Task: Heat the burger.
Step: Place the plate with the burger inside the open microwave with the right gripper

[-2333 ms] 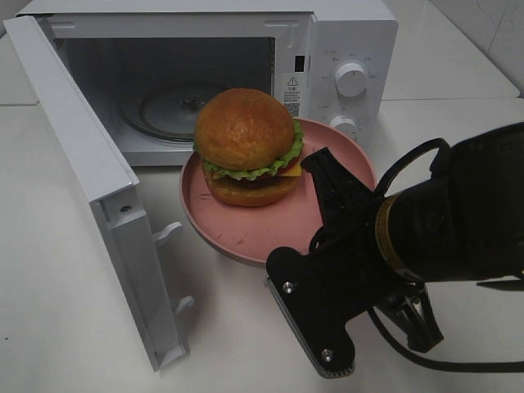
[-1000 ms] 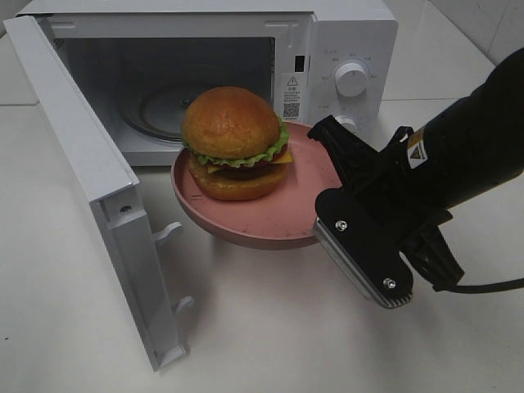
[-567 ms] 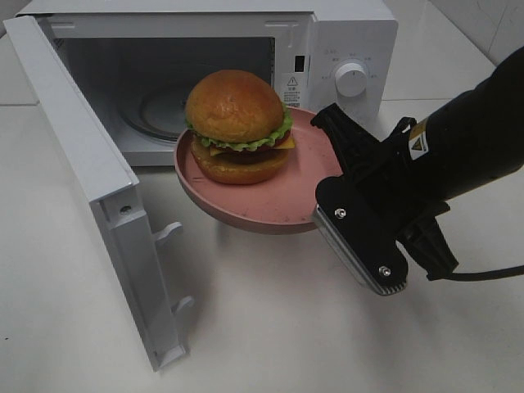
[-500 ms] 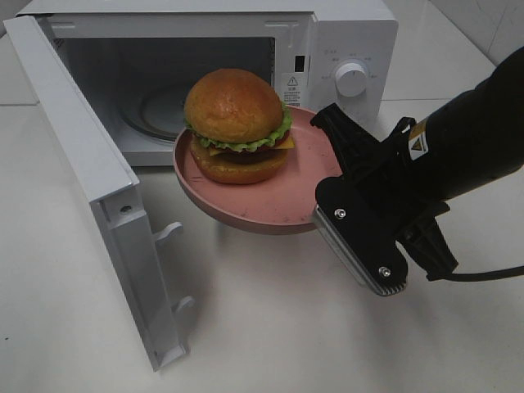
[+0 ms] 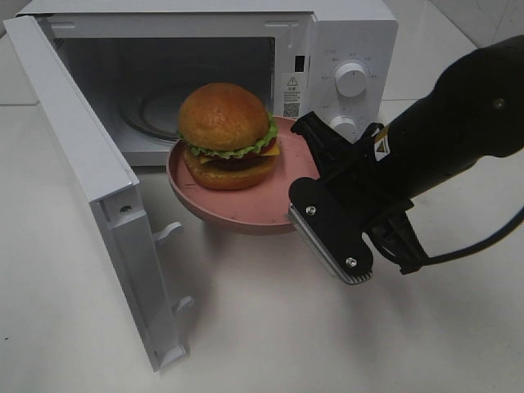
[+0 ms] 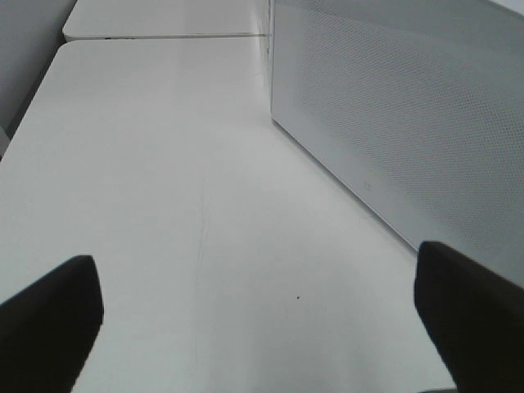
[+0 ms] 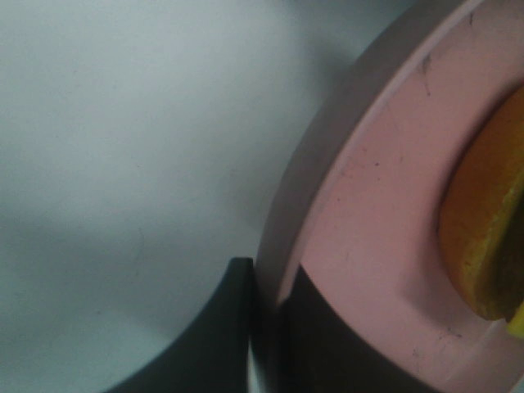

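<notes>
The burger (image 5: 225,135), with its golden-brown bun, green lettuce and yellow cheese edge, sits on a round pink plate (image 5: 237,214). The plate hangs above the table just in front of the open microwave (image 5: 344,49). My right gripper (image 5: 304,176) is shut on the plate's right rim. In the right wrist view its fingers (image 7: 237,327) pinch the plate's rim (image 7: 327,188), with the burger's bun (image 7: 483,237) at the edge. My left gripper (image 6: 260,327) stands open over bare table, holding nothing. It does not show in the exterior view.
The microwave's door (image 5: 82,164) swings wide open to the left, with its handle side near the table's front. A glass turntable (image 5: 160,106) lies inside the cavity. Two knobs (image 5: 350,80) sit on the panel behind my right arm. A perforated white panel (image 6: 393,123) stands beside my left gripper.
My right gripper has carried the plate and burger to the left and closer to the microwave's opening. The door has not moved.
</notes>
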{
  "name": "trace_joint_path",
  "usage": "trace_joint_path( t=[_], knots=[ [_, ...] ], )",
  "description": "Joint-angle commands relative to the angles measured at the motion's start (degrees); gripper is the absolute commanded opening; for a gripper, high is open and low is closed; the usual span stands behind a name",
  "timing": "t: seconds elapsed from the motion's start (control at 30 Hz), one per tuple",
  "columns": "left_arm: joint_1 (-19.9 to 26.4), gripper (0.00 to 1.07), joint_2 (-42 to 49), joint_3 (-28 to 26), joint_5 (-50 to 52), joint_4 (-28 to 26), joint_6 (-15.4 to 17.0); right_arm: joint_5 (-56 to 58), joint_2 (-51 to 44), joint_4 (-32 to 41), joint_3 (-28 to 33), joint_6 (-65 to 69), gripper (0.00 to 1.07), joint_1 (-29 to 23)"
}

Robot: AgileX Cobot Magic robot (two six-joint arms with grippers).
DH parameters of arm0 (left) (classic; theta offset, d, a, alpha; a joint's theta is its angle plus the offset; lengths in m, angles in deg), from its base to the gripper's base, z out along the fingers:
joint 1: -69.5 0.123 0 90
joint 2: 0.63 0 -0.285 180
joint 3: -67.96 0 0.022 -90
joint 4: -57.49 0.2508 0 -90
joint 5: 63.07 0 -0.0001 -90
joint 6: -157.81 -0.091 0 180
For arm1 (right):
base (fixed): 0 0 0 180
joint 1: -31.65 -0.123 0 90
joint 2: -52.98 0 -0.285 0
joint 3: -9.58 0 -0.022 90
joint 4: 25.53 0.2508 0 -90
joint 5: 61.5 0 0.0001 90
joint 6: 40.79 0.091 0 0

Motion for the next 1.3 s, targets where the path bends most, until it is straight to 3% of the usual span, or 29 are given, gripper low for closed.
trace_joint_path(
  t=[0.03,1.0,1.3],
  knots=[
    [-0.11,0.98,1.38,0.17,0.52,-0.06,0.11,-4.07,0.8,0.06,-2.18,0.69,0.0,0.11],
    [-0.11,0.98,1.38,0.17,0.52,-0.06,0.11,-2.52,15.53,-1.49,-18.91,3.95,0.0,0.11],
    [-0.11,0.98,1.38,0.17,0.52,-0.06,0.11,-2.12,19.19,-8.59,-23.66,11.92,0.0,0.11]
  ],
)
